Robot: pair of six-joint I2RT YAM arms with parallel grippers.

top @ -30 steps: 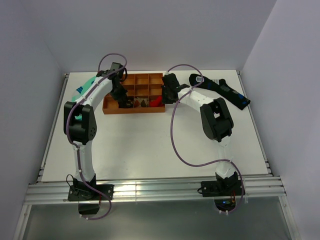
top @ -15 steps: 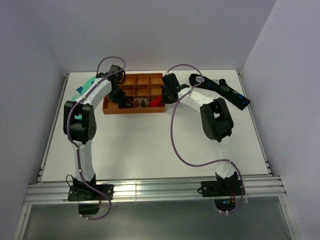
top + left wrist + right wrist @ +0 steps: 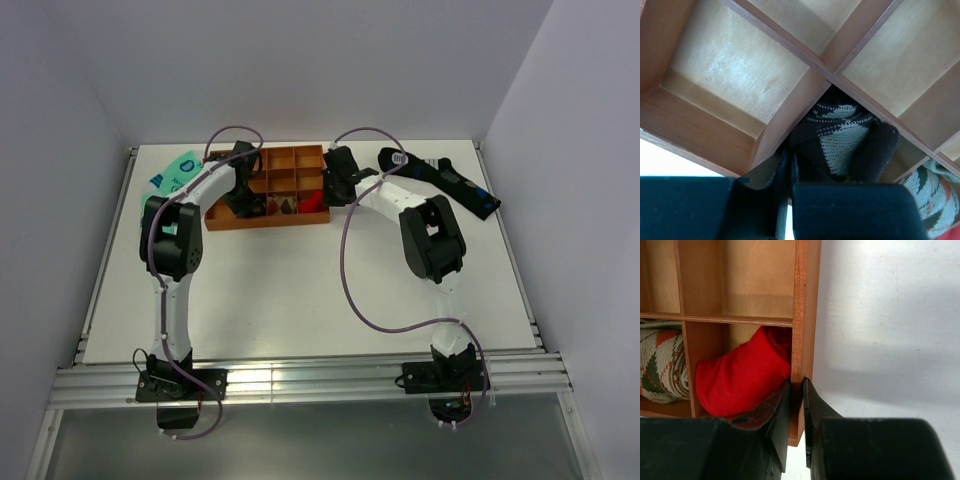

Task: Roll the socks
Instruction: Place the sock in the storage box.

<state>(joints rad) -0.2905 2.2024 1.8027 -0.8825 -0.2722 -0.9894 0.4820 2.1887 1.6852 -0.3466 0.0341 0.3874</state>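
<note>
Right wrist view shows the right gripper (image 3: 796, 390) clamped on the right wall of the wooden tray (image 3: 800, 300), with one finger inside the near right compartment beside a red sock (image 3: 740, 380) and the other finger outside. One compartment to the left lies a beige patterned sock (image 3: 660, 360). The left gripper (image 3: 789, 172) has its fingers almost together at the tray's near edge; whether they pinch anything I cannot tell. Just beyond them the socks (image 3: 840, 145), dark brown with beige pattern, sit bunched in a near-row compartment. Farther away, a mint-green sock (image 3: 175, 172) lies on the table left of the tray and a black-navy sock (image 3: 445, 180) lies right of it.
</note>
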